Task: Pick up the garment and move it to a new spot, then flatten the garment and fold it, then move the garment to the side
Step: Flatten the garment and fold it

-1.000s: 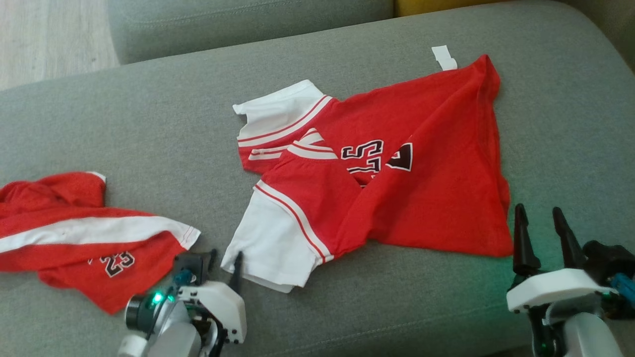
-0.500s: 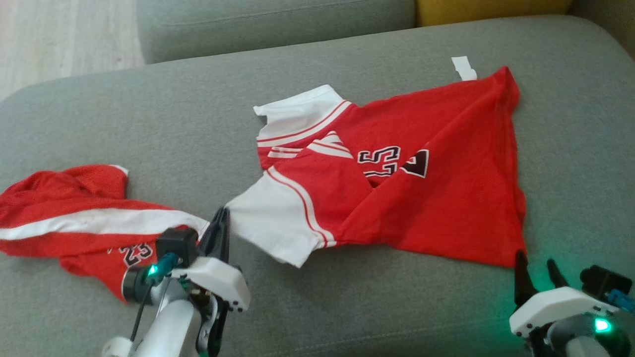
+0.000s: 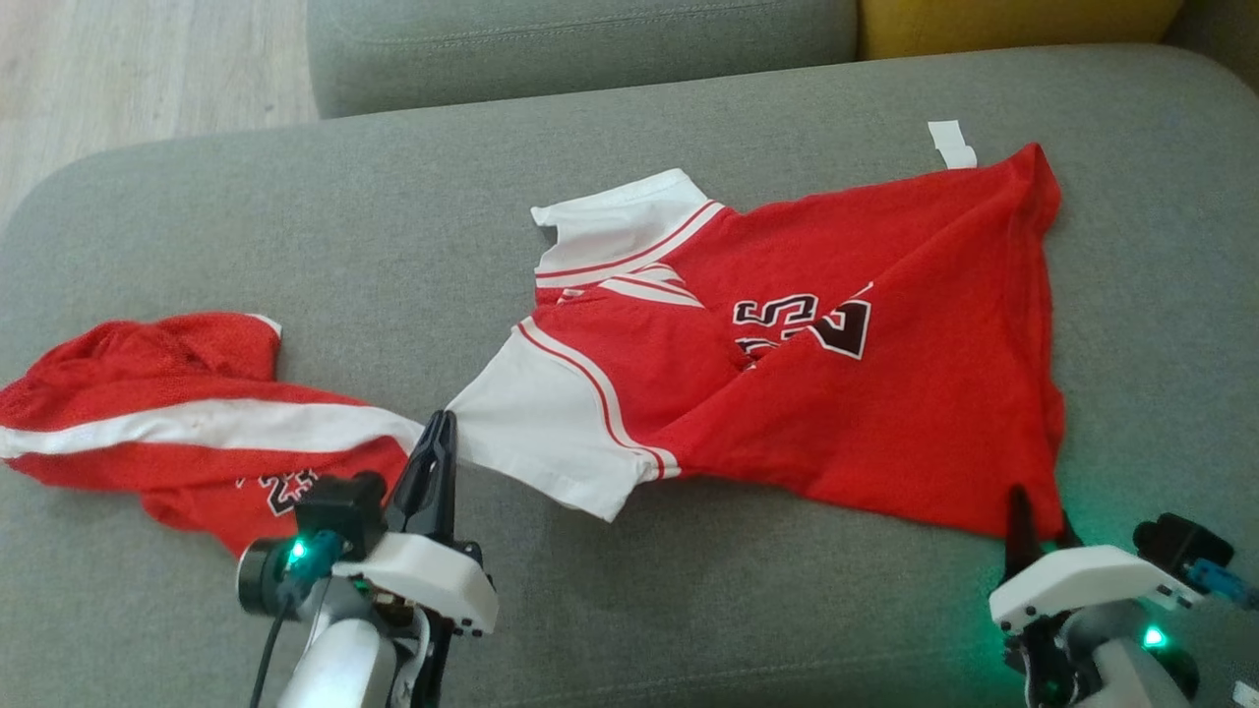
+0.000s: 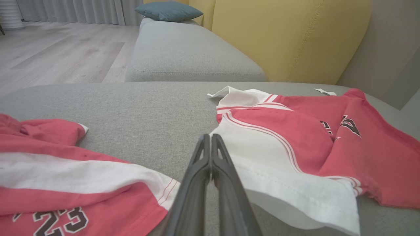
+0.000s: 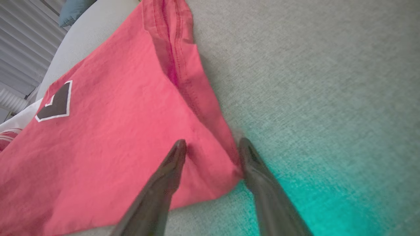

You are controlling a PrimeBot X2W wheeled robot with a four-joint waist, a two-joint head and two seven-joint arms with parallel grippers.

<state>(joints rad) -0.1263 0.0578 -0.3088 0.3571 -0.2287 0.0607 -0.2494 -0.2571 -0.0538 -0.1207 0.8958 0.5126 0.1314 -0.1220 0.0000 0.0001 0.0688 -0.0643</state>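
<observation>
The left tool is pinched shut on the tip of the white sleeve. The right tool is open, with one finger on each side of the bottom corner of the shirt. The red shirt lies crumpled in the middle of the gray sofa. Red shorts lie just beside the left tool.

The step looks like flattening. The right tool should close on all the cloth at the corner. Then both tools should lift the shirt and pull apart, so the folds open. The left tool should not catch the shorts.
</observation>
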